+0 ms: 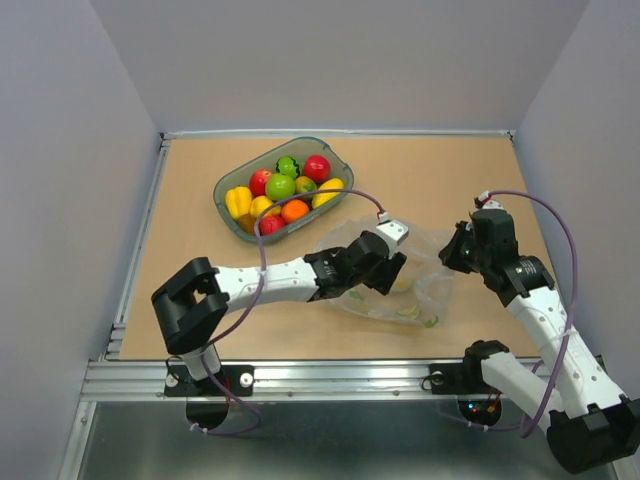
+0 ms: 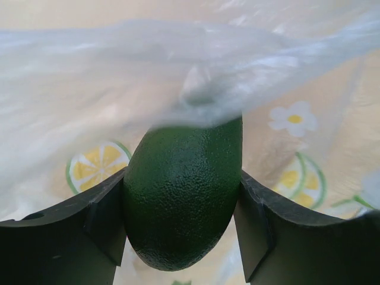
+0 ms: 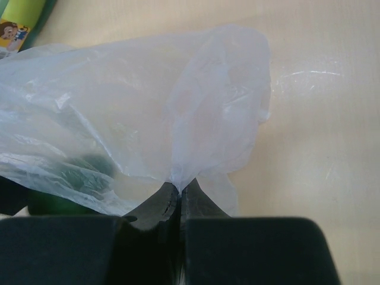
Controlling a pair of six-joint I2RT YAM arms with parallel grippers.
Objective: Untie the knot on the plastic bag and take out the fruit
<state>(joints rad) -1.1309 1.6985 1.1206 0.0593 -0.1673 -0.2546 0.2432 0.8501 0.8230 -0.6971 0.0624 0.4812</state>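
Observation:
The clear plastic bag (image 1: 415,285) with lemon prints lies on the table, right of centre. My left gripper (image 1: 385,275) reaches into the bag and is shut on a dark green avocado (image 2: 181,196), held between its two fingers (image 2: 101,228) under a fold of the bag (image 2: 178,65). My right gripper (image 1: 457,252) is shut on the bag's right edge; in the right wrist view the film (image 3: 178,107) is pinched between its closed jaws (image 3: 179,193). A dim green shape (image 3: 56,202) shows through the plastic at the lower left of that view.
A grey-green tray (image 1: 226,212) at the back left of centre holds several toy fruits: red apples, a green apple (image 1: 279,186), an orange, yellow pieces. The wooden tabletop (image 1: 450,180) is walled on three sides.

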